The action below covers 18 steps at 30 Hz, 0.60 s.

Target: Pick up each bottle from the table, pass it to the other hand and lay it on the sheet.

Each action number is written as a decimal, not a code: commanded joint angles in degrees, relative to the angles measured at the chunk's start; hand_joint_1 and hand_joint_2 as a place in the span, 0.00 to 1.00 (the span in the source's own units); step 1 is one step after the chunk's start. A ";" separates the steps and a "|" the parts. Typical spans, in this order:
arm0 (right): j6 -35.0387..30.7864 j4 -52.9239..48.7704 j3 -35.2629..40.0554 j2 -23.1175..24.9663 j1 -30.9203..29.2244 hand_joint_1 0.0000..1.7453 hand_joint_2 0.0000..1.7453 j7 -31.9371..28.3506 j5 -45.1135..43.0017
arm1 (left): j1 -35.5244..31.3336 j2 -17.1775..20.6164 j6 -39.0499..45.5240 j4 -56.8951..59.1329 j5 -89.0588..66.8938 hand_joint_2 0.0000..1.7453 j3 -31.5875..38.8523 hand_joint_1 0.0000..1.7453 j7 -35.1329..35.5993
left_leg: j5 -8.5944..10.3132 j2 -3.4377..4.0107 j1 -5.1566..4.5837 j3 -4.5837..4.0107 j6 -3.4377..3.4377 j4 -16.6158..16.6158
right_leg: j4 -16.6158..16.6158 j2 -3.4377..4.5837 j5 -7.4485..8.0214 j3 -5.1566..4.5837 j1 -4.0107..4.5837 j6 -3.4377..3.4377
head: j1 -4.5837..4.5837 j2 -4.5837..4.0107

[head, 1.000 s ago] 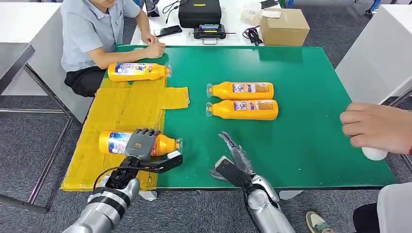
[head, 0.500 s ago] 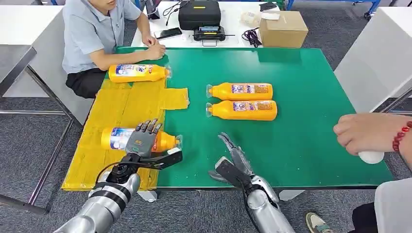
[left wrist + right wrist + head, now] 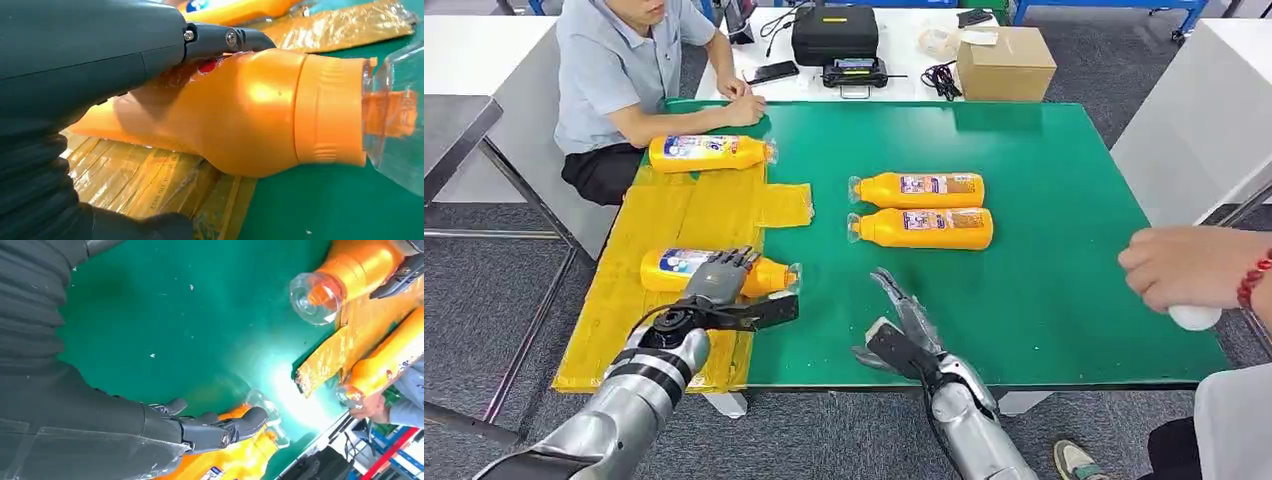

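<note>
Head view: left hand [image 3: 719, 285] lies over the near bottle [image 3: 714, 272], which rests on its side on the yellow sheet [image 3: 664, 215] at about 8 o'clock of the green surface [image 3: 1044, 200], clear cap pointing to 3 o'clock; fingers drape the body, thumb out below the neck, can't tell if it grips or just rests on it. Far bottle [image 3: 709, 152] lies on the sheet at 11 o'clock, two more bottles [image 3: 919, 208] side by side near centre, off the sheet. Right hand [image 3: 904, 325] at 6 o'clock, fingers apart, holding nothing. Left wrist view: finger [image 3: 225, 40] touching the orange shoulder of the near bottle [image 3: 260, 110]; smooth glossy plastic, so likely slippery, rigid, round, will roll; looks full, so moderate weight. Best hold mid-body at the label, not the tapered neck or cap. Right wrist view: right hand [image 3: 200, 427] empty, fingers loosely apart above the surface [image 3: 165, 320]
</note>
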 commanded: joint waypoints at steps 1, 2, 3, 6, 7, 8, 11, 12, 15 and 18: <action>-0.54 7.53 -1.44 0.39 -3.83 0.00 1.00 -1.14 0.00 | 3.00 1.13 -1.71 7.18 0.36 1.00 2.73 0.00 -1.34 | 0.03 0.43 0.08 0.15 -0.17 -0.16 | -0.17 0.38 0.16 0.03 0.09 -0.20 | -0.02 0.00; -0.73 7.32 -1.53 0.38 -3.65 0.00 1.00 -1.21 -0.02 | 3.26 0.85 0.06 6.38 0.31 1.00 2.62 0.00 -1.97 | 0.00 0.27 0.00 0.22 -0.09 -0.11 | -0.08 0.24 0.07 0.15 0.01 -0.11 | 0.00 0.00; -0.89 6.91 -1.60 0.34 -3.35 0.00 1.00 -1.21 -0.01 | 3.57 0.38 2.43 5.34 0.69 1.00 2.95 0.00 -2.24 | 0.04 0.37 0.05 0.21 -0.14 -0.18 | -0.18 0.33 0.15 0.12 0.06 -0.18 | 0.00 0.00; -1.35 3.23 -2.11 0.10 -0.86 0.00 1.00 -0.34 0.32 | 5.14 -1.79 11.68 -0.29 -0.03 1.00 1.73 0.00 -3.53 | 0.00 0.12 0.02 0.24 -0.08 -0.07 | -0.06 0.09 0.03 0.19 0.03 -0.10 | 0.00 0.00; -1.48 1.86 -2.27 0.03 0.08 0.00 1.00 0.04 0.42 | 6.05 -2.46 13.46 -3.04 -0.20 1.00 0.98 0.00 -4.02 | 0.01 0.19 0.06 0.16 -0.11 -0.06 | -0.09 0.15 0.07 0.10 0.07 -0.14 | -0.02 0.00; -1.29 0.51 -2.33 -0.07 0.95 0.00 1.00 0.27 0.49 | 7.06 -3.02 12.33 -6.16 -0.17 1.00 0.16 0.00 -3.71 | 0.00 0.06 0.03 0.17 -0.08 -0.04 | -0.05 0.02 0.01 0.13 0.04 -0.10 | 0.00 0.00; -1.26 -1.86 -2.73 -0.09 2.66 0.00 1.00 0.96 0.61 | 10.50 -3.98 14.18 -15.68 0.40 1.00 -3.37 0.00 -5.35 | 0.00 -0.04 0.09 0.04 -0.11 0.01 | -0.06 -0.07 0.00 0.04 0.10 -0.13 | -0.02 0.00; -1.26 -1.86 -2.73 -0.09 2.66 0.00 1.00 0.96 0.61 | 10.50 -3.98 14.18 -15.68 0.40 1.00 -3.37 0.00 -5.35 | -0.01 -0.05 0.10 -0.02 -0.11 0.04 | -0.05 -0.09 -0.01 -0.01 0.11 -0.14 | 0.00 0.00; -1.40 -2.31 -2.99 0.08 2.91 0.00 1.00 1.39 0.75 | 12.03 -3.89 16.69 -18.95 1.41 1.00 -4.67 0.00 -5.80 | -0.02 0.03 0.05 -0.26 -0.06 0.05 | -0.01 0.03 0.01 -0.28 0.05 -0.07 | 0.00 0.00; -1.77 -4.57 -3.53 0.25 4.41 0.00 1.00 2.13 1.03 | 16.35 -4.09 17.34 -28.96 1.30 1.00 -8.87 0.00 -6.05 | -0.01 0.02 0.02 -0.49 -0.06 0.04 | 0.01 0.01 -0.01 -0.51 0.03 -0.06 | 0.00 0.00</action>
